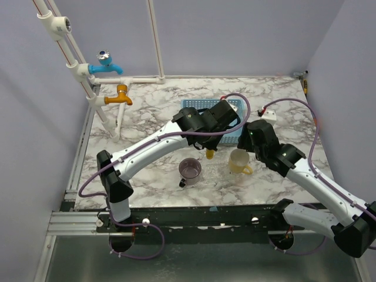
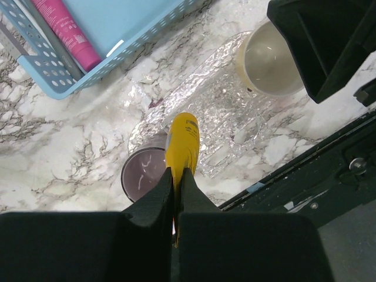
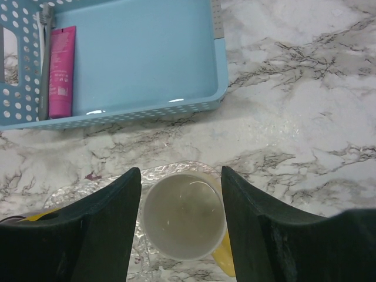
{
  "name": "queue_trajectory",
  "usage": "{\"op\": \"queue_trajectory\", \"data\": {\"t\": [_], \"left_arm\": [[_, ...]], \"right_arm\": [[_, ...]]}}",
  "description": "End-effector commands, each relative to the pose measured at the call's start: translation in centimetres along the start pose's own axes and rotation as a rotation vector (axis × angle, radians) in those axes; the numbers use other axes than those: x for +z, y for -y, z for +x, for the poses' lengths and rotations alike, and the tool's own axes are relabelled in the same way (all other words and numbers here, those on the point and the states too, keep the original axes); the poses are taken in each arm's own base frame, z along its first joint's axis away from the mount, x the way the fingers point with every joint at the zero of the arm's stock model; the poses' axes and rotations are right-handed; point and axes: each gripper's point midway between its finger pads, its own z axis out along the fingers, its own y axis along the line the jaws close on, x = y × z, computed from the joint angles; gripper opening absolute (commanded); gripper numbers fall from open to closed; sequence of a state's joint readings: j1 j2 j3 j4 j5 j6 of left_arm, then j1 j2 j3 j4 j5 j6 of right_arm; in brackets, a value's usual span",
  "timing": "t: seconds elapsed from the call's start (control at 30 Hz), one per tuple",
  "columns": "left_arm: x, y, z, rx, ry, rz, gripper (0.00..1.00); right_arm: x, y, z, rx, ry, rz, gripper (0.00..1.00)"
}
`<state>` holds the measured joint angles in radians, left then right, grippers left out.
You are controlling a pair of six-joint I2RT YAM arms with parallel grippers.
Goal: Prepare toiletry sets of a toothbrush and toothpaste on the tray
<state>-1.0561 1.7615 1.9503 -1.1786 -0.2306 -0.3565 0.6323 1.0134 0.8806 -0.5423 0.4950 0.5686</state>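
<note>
The left gripper is closed on the yellow toothpaste tube, above the clear tray. The right gripper stands open and empty over the cream mug; the pink tube lies in the blue basket.

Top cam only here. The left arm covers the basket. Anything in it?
Observer: Yes. A pink tube lies flat at one end of the basket, with a grey handle beside it.
Operator: Something yellow under the left wrist. Is it gripped?
Observer: Yes. The left gripper is shut on the yellow tube.
Operator: Anything in the mug?
Observer: The mug looks empty. The right gripper is open, its fingers above the mug.
</note>
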Motion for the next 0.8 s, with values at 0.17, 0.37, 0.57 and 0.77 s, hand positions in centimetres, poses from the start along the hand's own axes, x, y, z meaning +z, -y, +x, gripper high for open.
{"op": "queue_trajectory", "data": {"t": [0.17,0.37,0.57,0.77], "left_arm": [[1.6,0.3,0.1,0.01,-0.006,-0.02,0.0],[2.4,1.1,0.7,0.001,-0.029,0.014,0.0],[2.6,1.5,1.3,-0.01,-0.037,0.042,0.0],[2.5,1.8,2.0,-0.022,-0.043,0.07,0.0]], "right_arm": [[-0.2,0.4,0.6,0.011,-0.011,-0.003,0.61],[-0.2,0.5,0.8,0.011,-0.017,-0.002,0.61],[0.0,0.7,1.1,0.005,-0.021,0.005,0.61],[0.1,0.7,1.2,0.002,-0.022,0.009,0.61]]}}
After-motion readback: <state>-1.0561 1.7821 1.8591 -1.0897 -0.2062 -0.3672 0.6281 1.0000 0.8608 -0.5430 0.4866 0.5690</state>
